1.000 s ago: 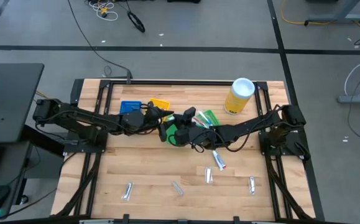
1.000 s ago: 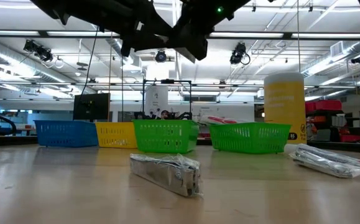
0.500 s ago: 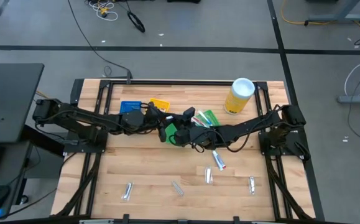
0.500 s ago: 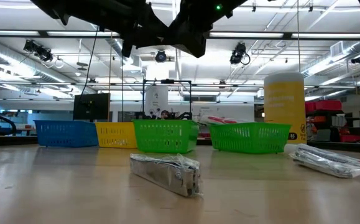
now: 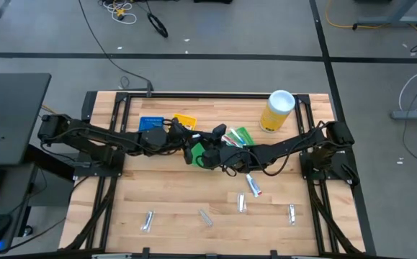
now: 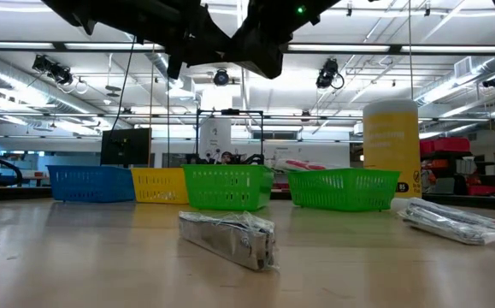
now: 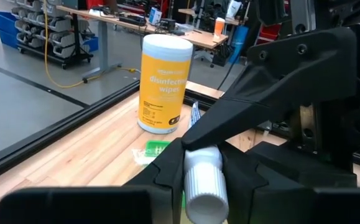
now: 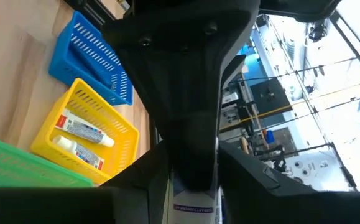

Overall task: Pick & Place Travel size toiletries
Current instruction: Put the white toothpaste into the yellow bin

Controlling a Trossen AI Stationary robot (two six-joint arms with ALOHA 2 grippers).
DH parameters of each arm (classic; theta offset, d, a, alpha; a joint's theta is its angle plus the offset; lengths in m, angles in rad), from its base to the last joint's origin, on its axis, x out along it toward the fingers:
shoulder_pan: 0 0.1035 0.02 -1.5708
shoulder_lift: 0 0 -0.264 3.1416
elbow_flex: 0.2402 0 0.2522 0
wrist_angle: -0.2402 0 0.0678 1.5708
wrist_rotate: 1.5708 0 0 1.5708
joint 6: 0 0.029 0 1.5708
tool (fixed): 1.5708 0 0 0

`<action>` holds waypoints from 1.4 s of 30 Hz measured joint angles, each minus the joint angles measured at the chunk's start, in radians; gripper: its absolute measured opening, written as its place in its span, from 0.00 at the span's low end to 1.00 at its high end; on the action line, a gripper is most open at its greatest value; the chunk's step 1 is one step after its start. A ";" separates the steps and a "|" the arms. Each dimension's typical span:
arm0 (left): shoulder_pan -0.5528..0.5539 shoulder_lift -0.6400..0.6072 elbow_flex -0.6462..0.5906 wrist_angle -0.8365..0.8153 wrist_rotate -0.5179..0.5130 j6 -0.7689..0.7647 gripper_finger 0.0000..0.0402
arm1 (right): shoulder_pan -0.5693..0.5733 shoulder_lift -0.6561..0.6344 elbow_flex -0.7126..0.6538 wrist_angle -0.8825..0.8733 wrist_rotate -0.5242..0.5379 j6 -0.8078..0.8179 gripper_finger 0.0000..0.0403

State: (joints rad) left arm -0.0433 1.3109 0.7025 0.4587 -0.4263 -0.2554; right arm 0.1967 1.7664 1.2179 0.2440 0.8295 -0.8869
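My two grippers meet tip to tip in the air above the table's middle, the left gripper [image 5: 192, 137] coming from the left and the right gripper [image 5: 207, 141] from the right. Between them is a white toothpaste tube [image 8: 195, 208], its ribbed white cap [image 7: 203, 180] showing in the left wrist view. Both grippers are shut on it. Other toiletries lie on the table: a tube [image 5: 253, 185] and several silvery packets [image 5: 205, 216] near the front. Two tubes [image 8: 83, 132] lie in the yellow bin [image 5: 185, 120]. My left gripper pinches the tube's ribbed cap end [image 7: 204, 196] between its two fingers, coming level from the table's left. The tube is lifted clear of the table. My right gripper pinches the tube's printed body [image 8: 196, 210] between its two fingers, level from the table's right. The tube runs along its fingers toward the left gripper, clear of the table.
A blue bin [image 5: 150, 124], the yellow bin and two green bins [image 5: 240, 135] stand in a row under and behind the grippers. A tall yellow wipes canister [image 5: 276, 109] stands at the back right. A silvery packet [image 6: 228, 237] lies close in the low view.
My left gripper has shut on the cap end of the tube that the right gripper holds. Both arms have stayed where they were, and the tube has not moved.
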 joint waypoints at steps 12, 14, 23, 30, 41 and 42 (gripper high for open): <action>0.000 0.002 0.000 -0.013 -0.048 0.002 0.19 | 0.001 0.000 0.000 0.003 0.029 0.099 0.53; 0.000 0.002 0.000 -0.040 -0.098 0.002 0.20 | 0.002 0.000 0.000 0.002 0.079 0.134 0.55; 0.012 -0.019 -0.001 -0.293 -0.400 0.016 0.19 | 0.042 -0.001 0.000 -0.041 0.161 0.281 0.58; 0.064 -0.083 -0.001 -0.666 -0.452 -0.156 0.22 | 0.047 -0.001 0.001 -0.246 0.163 0.501 0.58; 0.097 -0.106 -0.001 -0.817 -0.368 -0.325 0.21 | 0.029 -0.001 0.001 -0.345 0.124 0.637 0.58; 0.097 -0.094 -0.001 -0.807 -0.352 -0.333 0.21 | 0.027 -0.001 0.001 -0.341 0.111 0.637 0.58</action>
State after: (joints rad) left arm 0.0532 1.2174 0.7014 -0.3482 -0.7784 -0.5889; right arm 0.2232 1.7653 1.2186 -0.0974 0.9404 -0.2499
